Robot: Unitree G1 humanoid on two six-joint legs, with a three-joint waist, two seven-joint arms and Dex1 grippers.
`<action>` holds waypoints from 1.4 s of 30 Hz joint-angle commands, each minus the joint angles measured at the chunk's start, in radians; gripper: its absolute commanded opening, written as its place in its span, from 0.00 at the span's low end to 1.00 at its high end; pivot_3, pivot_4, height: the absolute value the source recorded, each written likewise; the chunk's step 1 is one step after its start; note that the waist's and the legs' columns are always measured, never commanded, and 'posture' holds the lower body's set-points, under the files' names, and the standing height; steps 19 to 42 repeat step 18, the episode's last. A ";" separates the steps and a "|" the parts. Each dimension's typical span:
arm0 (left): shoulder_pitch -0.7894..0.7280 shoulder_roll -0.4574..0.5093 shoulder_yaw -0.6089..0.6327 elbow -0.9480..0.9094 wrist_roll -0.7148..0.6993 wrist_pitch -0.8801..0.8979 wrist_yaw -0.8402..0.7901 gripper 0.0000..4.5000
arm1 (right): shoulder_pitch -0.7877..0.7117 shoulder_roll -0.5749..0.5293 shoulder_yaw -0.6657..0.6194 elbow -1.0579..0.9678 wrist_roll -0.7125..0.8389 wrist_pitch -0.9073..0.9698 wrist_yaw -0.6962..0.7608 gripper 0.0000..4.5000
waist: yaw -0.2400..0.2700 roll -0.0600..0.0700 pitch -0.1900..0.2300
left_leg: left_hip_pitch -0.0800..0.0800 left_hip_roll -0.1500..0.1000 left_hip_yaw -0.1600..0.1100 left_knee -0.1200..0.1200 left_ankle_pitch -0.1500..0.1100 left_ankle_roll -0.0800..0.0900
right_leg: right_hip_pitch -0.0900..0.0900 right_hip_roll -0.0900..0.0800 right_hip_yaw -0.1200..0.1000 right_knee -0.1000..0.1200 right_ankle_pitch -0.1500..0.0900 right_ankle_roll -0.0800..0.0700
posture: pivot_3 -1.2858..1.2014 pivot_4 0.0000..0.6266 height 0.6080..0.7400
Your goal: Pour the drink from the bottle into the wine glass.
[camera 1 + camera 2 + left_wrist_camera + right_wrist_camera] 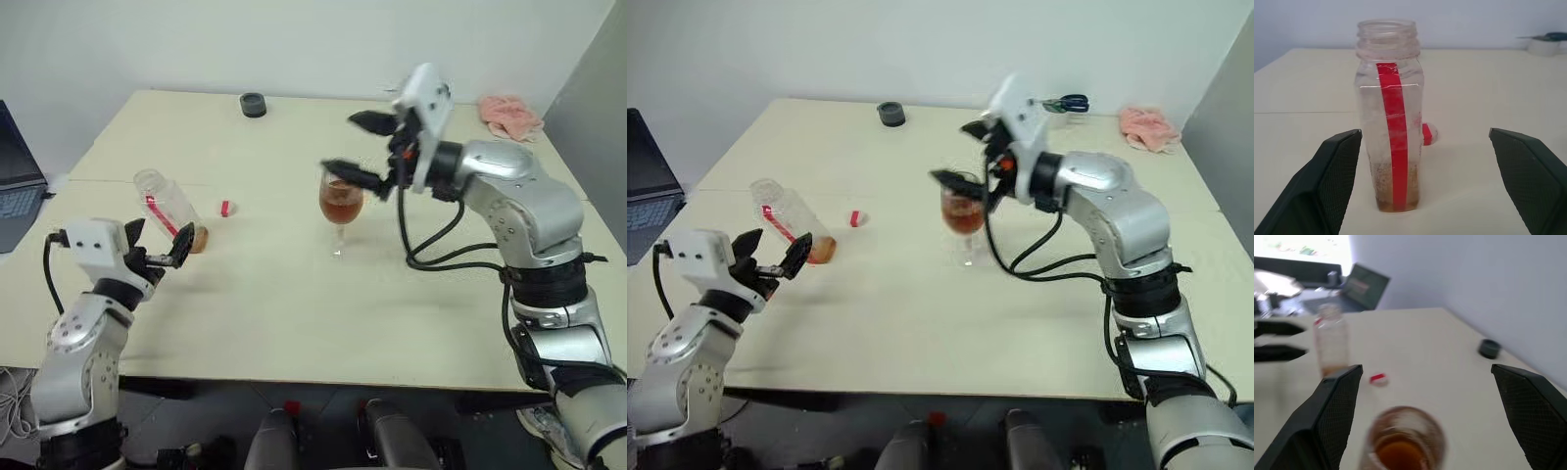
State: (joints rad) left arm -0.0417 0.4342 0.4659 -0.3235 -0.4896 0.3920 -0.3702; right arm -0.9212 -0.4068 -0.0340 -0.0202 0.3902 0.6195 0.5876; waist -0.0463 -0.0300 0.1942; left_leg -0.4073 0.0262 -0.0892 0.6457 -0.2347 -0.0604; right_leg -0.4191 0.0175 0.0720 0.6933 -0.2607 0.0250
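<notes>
The bottle stands uncapped on the table's left side, clear with a red strip. A thin amber remnant lies at its bottom. Its small red cap lies just beyond it. My left gripper is open just short of the bottle and does not touch it. The wine glass stands mid-table, its bowl about half full of the amber drink. My right gripper hovers open above the glass's rim height and just short of the glass, holding nothing.
A black round object sits at the table's far edge. A pink cloth lies at the far right corner, with scissors near it. A laptop stands off the table's left side.
</notes>
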 commanded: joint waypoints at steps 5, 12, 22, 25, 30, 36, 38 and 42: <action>0.081 -0.075 -0.045 -0.150 0.016 -0.066 0.043 0.99 | 0.264 0.047 -0.135 -0.031 -0.144 -0.172 -0.286 1.00 | 0.013 0.000 -0.001 | 0.001 0.000 0.002 -0.002 0.000 0.000 | 0.001 0.000 0.001 -0.003 0.000 0.000 | 0.52 0.24 1.00; 0.191 -0.210 -0.135 -0.195 0.097 -0.132 0.133 0.99 | 0.669 0.177 -0.022 -0.177 -0.254 -0.302 -0.376 1.00 | 0.005 0.001 -0.001 | 0.007 0.002 0.007 -0.004 0.000 0.000 | 0.005 0.004 0.009 -0.005 0.000 0.000 | 0.52 0.24 1.00; 0.297 -0.277 -0.206 -0.251 0.177 -0.155 0.199 0.99 | 0.836 0.197 0.007 -0.273 -0.285 -0.361 -0.380 1.00 | 0.003 0.001 -0.001 | 0.009 0.002 0.012 -0.003 0.000 0.000 | 0.006 0.007 0.017 -0.007 -0.003 0.007 | 0.52 0.24 1.00; 0.297 -0.277 -0.206 -0.251 0.177 -0.155 0.199 0.99 | 0.836 0.197 0.007 -0.273 -0.285 -0.361 -0.380 1.00 | 0.003 0.001 -0.001 | 0.009 0.002 0.012 -0.003 0.000 0.000 | 0.006 0.007 0.017 -0.007 -0.003 0.007 | 0.52 0.24 1.00; 0.297 -0.277 -0.206 -0.251 0.177 -0.155 0.199 0.99 | 0.836 0.197 0.007 -0.273 -0.285 -0.361 -0.380 1.00 | 0.003 0.001 -0.001 | 0.009 0.002 0.012 -0.003 0.000 0.000 | 0.006 0.007 0.017 -0.007 -0.003 0.007 | 0.52 0.24 1.00; 0.297 -0.277 -0.206 -0.251 0.177 -0.155 0.199 0.99 | 0.836 0.197 0.007 -0.273 -0.285 -0.361 -0.380 1.00 | 0.003 0.001 -0.001 | 0.009 0.002 0.012 -0.003 0.000 0.000 | 0.006 0.007 0.017 -0.007 -0.003 0.007 | 0.52 0.24 1.00; 0.297 -0.277 -0.206 -0.251 0.177 -0.155 0.199 0.99 | 0.836 0.197 0.007 -0.273 -0.285 -0.361 -0.380 1.00 | 0.003 0.001 -0.001 | 0.009 0.002 0.012 -0.003 0.000 0.000 | 0.006 0.007 0.017 -0.007 -0.003 0.007 | 0.52 0.24 1.00; 0.297 -0.277 -0.206 -0.251 0.177 -0.155 0.199 0.99 | 0.836 0.197 0.007 -0.273 -0.285 -0.361 -0.380 1.00 | 0.003 0.001 -0.001 | 0.009 0.002 0.012 -0.003 0.000 0.000 | 0.006 0.007 0.017 -0.007 -0.003 0.007 | 0.52 0.24 1.00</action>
